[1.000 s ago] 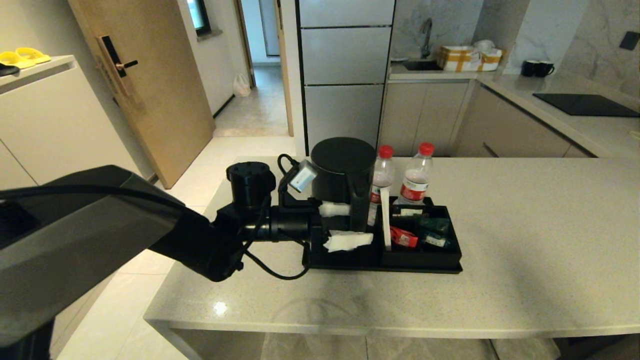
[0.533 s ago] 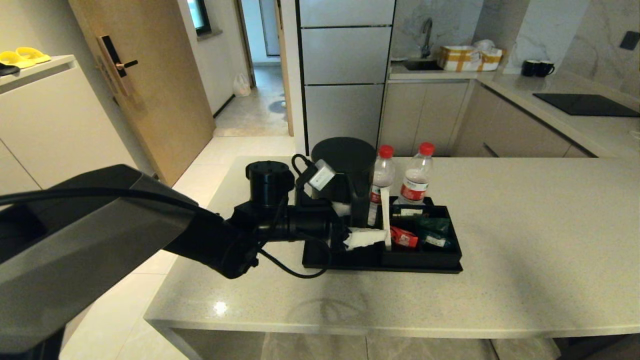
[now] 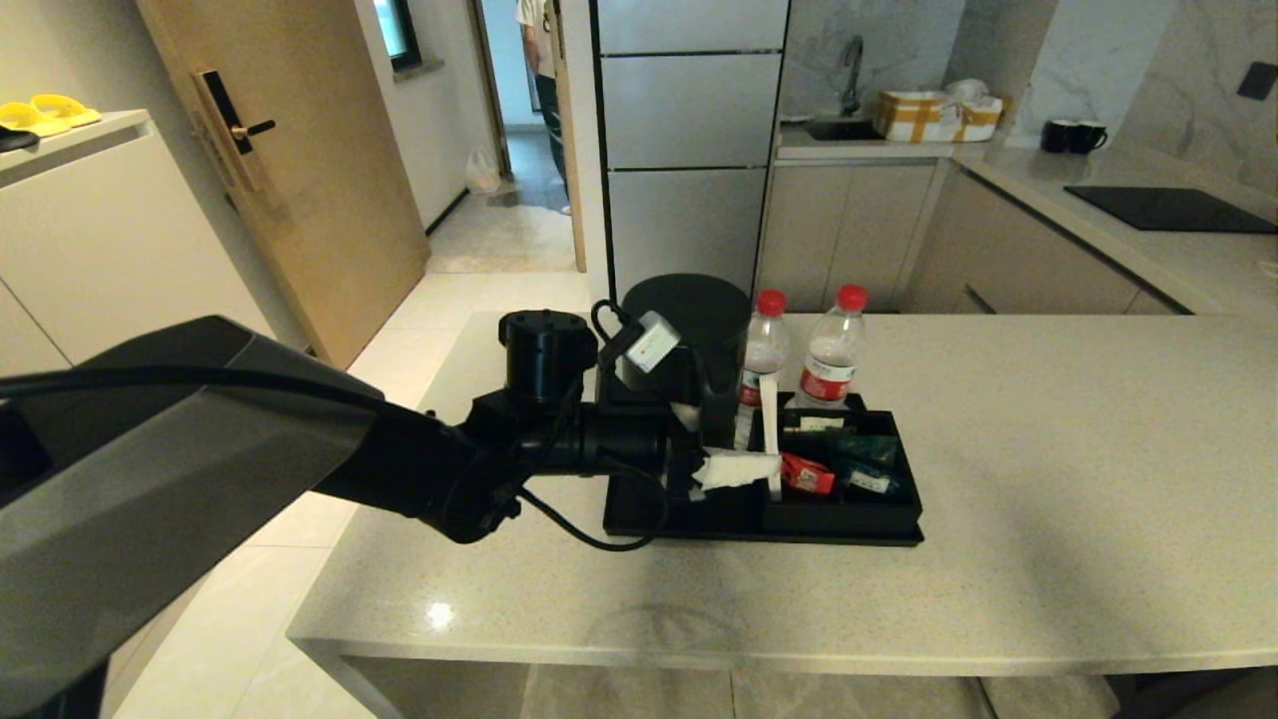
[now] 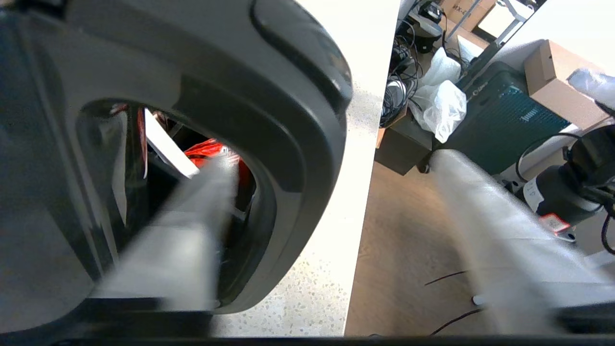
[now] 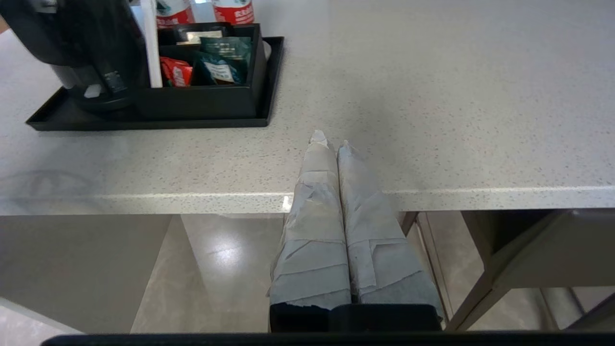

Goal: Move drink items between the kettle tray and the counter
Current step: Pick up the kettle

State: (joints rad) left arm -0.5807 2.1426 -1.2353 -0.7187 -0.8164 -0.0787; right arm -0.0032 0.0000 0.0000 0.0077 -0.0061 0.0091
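Observation:
The tall black kettle [image 3: 684, 335] stands at the left end of the black kettle tray [image 3: 759, 529] on the beige counter [image 3: 1048, 479]. My left gripper [image 3: 714, 441] is open and straddles the kettle handle [image 4: 298, 144]: one taped finger [image 4: 192, 230] reaches through the handle loop, the other [image 4: 504, 230] stays outside it. Two red-capped water bottles [image 3: 764, 350] [image 3: 831, 355] stand at the tray's back, right of the kettle. My right gripper [image 5: 331, 139] is shut and empty, low by the counter's front edge, out of the head view.
Red and green sachets [image 3: 844, 459] fill the boxed compartment beside the white divider strip [image 3: 771, 439]. On the far worktop are two black mugs [image 3: 1073, 135], a hob panel [image 3: 1168, 208] and a cardboard box [image 3: 934, 115]. A person [image 3: 539, 50] stands in the doorway.
My left gripper has pushed right along the tray, so its fingers now sit either side of the kettle handle. A person has appeared in the doorway. The kettle and bottles have not moved.

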